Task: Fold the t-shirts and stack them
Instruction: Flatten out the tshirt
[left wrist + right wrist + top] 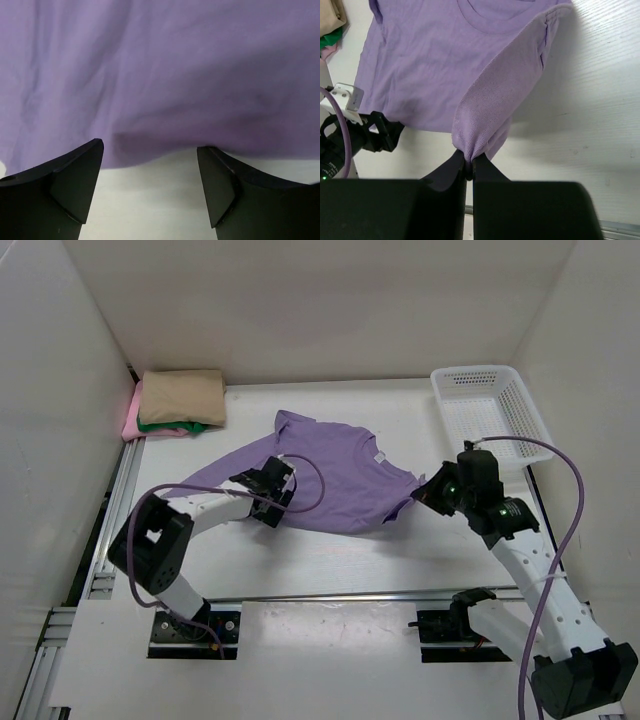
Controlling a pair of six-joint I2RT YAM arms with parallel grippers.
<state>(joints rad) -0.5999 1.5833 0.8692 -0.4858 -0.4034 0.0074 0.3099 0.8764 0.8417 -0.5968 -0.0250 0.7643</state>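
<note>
1 soft, creased lavender t-shirt (338, 478), sleeve tip between right jaws

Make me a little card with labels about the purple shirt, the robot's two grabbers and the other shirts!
Shirt being worked on: lavender t-shirt, spread out on the table, not folded yet
Right end effector: shut on a sleeve, pinching it up
Left end effector: open, at the shirt's hem
Folded pile, far left corner: tan t-shirt on top, green t-shirt under it, pink t-shirt peeking out on the left
White mesh basket: far right corner
</note>
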